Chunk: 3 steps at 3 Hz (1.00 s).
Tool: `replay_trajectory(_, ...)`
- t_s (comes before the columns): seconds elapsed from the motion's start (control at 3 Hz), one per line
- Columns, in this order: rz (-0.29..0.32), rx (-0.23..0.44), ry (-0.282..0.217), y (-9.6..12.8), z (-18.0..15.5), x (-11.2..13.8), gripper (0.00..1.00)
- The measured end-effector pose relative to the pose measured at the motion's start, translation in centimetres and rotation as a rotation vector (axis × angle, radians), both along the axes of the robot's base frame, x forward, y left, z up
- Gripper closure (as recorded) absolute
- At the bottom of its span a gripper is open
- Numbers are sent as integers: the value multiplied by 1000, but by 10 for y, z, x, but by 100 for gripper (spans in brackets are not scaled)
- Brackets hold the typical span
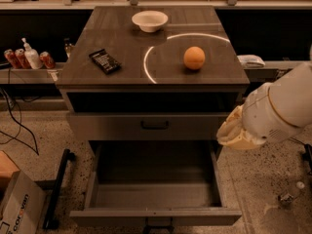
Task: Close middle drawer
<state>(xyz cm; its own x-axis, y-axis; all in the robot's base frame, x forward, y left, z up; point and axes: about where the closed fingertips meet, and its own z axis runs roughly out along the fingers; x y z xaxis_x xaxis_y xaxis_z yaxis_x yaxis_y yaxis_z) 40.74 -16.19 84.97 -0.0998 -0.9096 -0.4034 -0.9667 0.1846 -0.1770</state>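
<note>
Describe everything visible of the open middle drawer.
The grey metal middle drawer is a wide, deep box pulled far out of the grey cabinet, level, its inside bare. Its flat front faces the camera with a small dark centre handle at the picture's lower edge. Nothing touches it; the gripper hangs apart, above its right side.
</note>
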Motion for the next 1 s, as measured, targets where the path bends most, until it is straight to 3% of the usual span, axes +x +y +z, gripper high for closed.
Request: replay_trajectory(1.0, 36, 147, 52, 19, -75, -4, 100)
